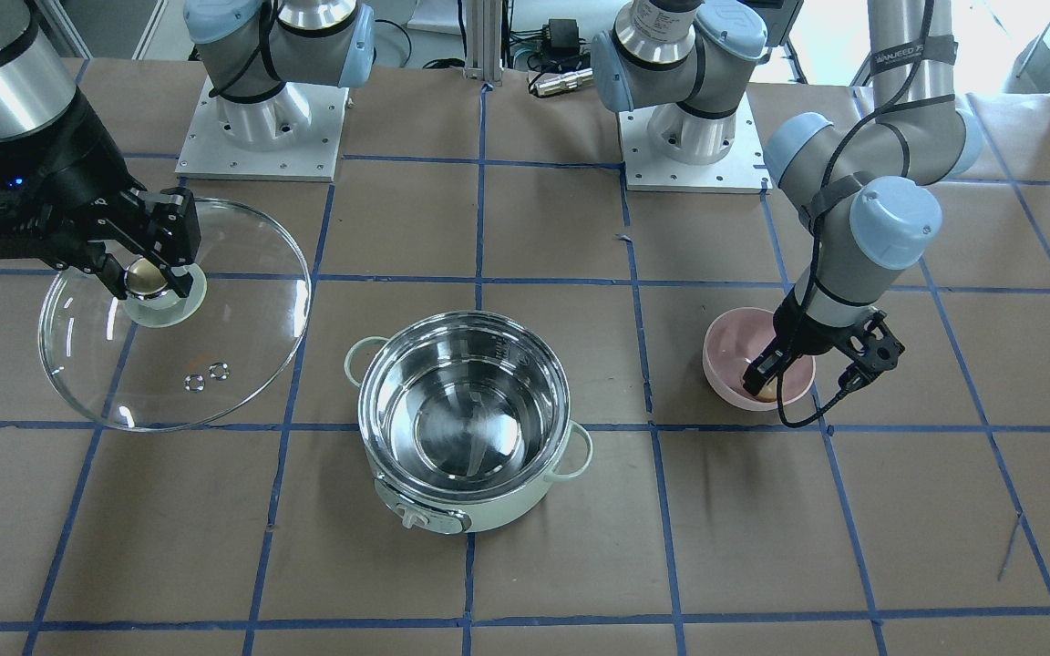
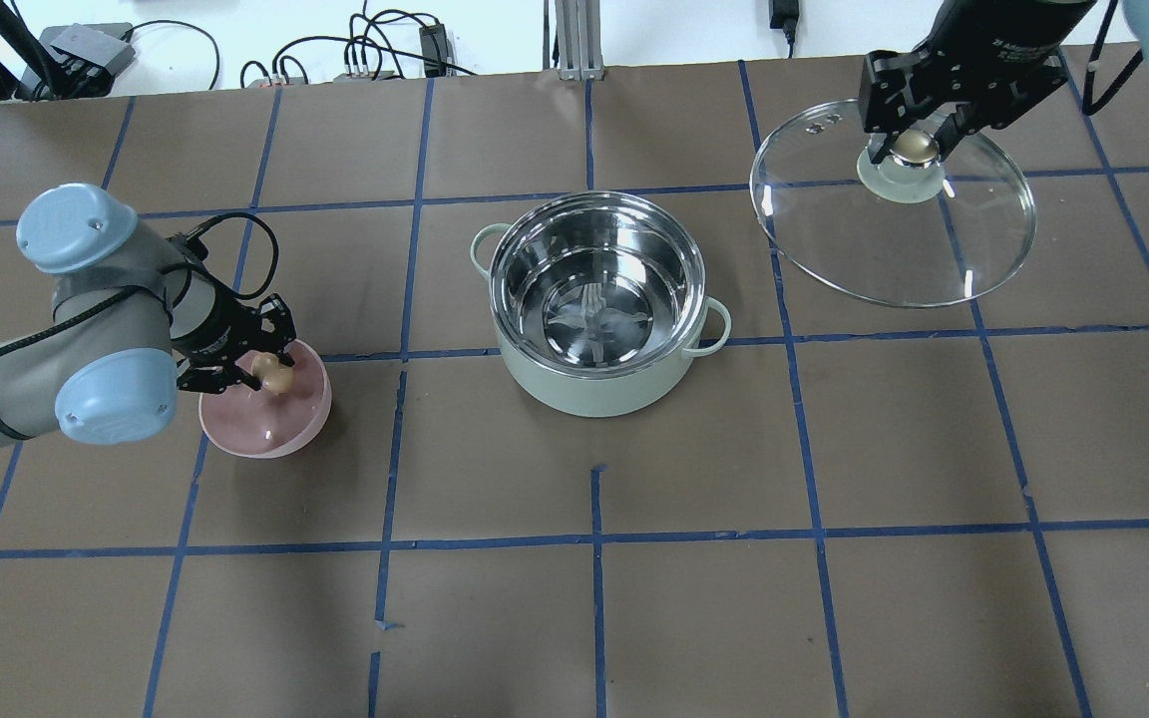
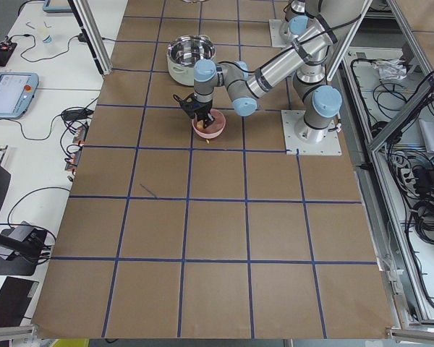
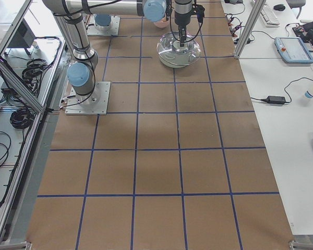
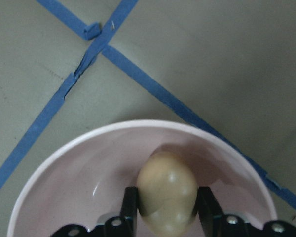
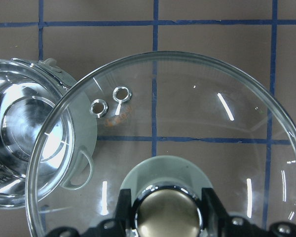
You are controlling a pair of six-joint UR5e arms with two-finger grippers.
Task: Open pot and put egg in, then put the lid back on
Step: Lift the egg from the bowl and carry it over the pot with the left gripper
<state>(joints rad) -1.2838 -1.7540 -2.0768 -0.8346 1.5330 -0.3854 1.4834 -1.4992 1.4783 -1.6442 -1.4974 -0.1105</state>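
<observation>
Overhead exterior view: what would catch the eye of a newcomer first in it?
The open pot stands mid-table, its shiny steel inside empty. Toward the view's right, the right gripper holds the big glass lid by its knob, away from the pot. On the view's left, the left gripper pinches the egg in the pink bowl.

Silver arms; pale-blue joint caps; black cables; black left claw, right claw.

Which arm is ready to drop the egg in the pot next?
Left. The left pincer grips the egg in the pink bowl, and the pot stands open beside it. The right pincer is busy holding the lid by its knob.
</observation>
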